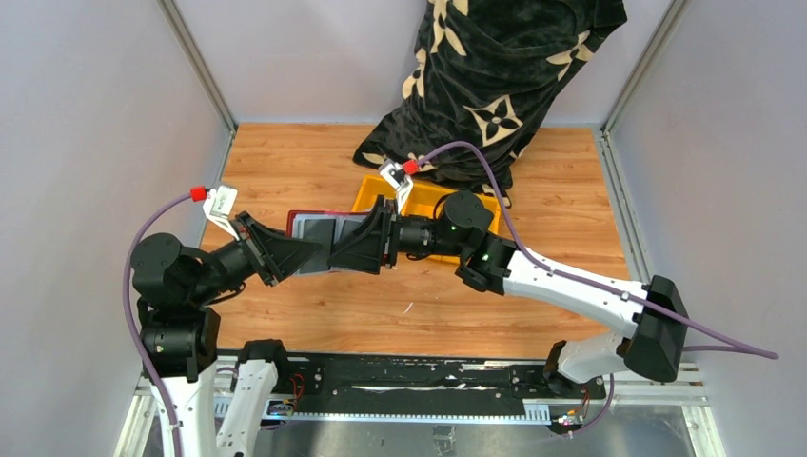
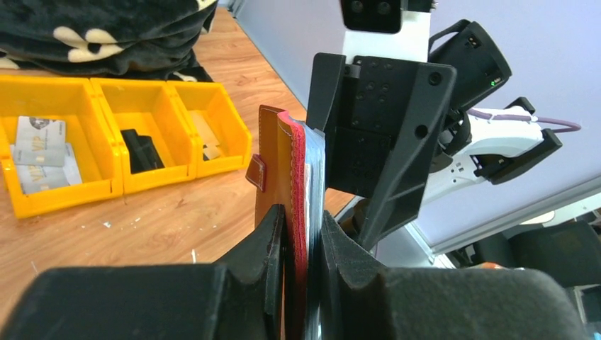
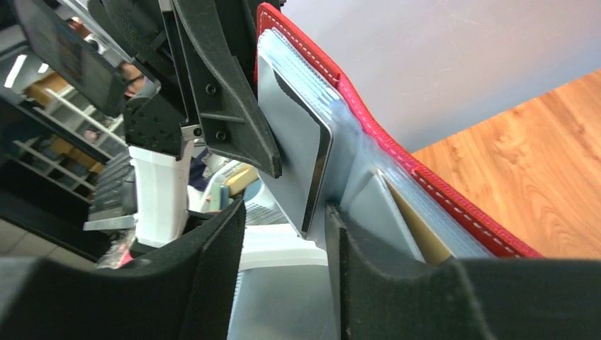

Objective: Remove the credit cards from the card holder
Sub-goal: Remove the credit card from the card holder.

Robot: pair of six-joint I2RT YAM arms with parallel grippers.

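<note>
You have one card holder (image 2: 273,166) in play. It is held in the air above the table (image 2: 177,227), between the two grippers and just in front of the yellow bin (image 2: 106,188), near the middle of the wooden top. It lies roughly flat and spread open, with a red-to-brown leather-like outside, pale stitching along the rim, a small snap tab, and silvery-grey sleeves inside. One silvery card (image 3: 294,142) with rounded corners and a plain face stands partly out of those sleeves; what else sits in them you cannot count. Your left gripper (image 2: 301,219) is pinched tight on the holder's edge, one finger on each side. Your right gripper (image 3: 283,212) is parted narrowly around the silvery card's corner. The card lies close against one finger and a gap shows at the other. The bin has three compartments. At least two loose cards (image 2: 39,149) with printed marks lie in the one nearest the holder. One black object (image 2: 142,150) is in the middle one, and the farthest holds pale flat pieces you cannot identify. One dark patterned blanket (image 2: 92,28) lies behind the bin.
</note>
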